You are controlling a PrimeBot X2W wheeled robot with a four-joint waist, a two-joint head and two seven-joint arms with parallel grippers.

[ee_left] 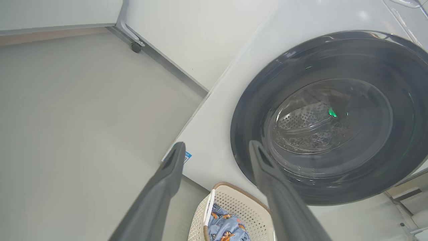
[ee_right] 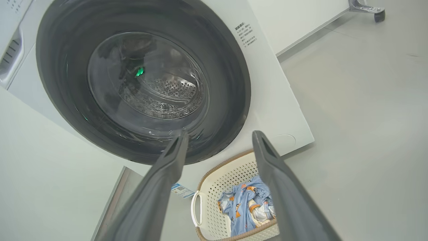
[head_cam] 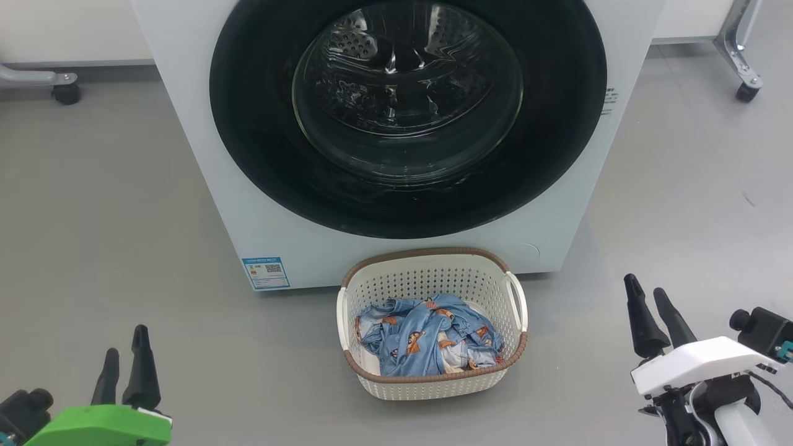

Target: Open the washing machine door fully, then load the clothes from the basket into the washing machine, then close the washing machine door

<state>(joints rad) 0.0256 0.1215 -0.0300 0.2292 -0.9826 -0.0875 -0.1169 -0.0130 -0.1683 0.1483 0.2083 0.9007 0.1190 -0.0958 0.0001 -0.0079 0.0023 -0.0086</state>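
Note:
The white washing machine (head_cam: 204, 155) stands ahead with its round glossy black door (head_cam: 260, 142) shut flat against the front; the steel drum shows through the glass porthole (head_cam: 406, 93). On the floor before it sits the cream basket (head_cam: 427, 279) with a brown rim, holding crumpled light blue clothes (head_cam: 427, 337). My left gripper (head_cam: 127, 353) hangs open at the lower left, my right gripper (head_cam: 647, 303) open at the lower right, both empty and well short of machine and basket. From the left wrist I see the door (ee_left: 254, 110), the basket (ee_left: 234, 204) and my own gripper (ee_left: 217, 147); the right wrist view has the door (ee_right: 230, 73), the clothes (ee_right: 245, 204) and that gripper (ee_right: 219, 137).
Grey floor (head_cam: 93, 204) spreads on both sides of the machine. A castor on a metal leg (head_cam: 65, 93) stands at the far left, another (head_cam: 746, 91) at the far right. A blue label (head_cam: 266, 272) marks the machine's lower left corner. A pale wall runs behind.

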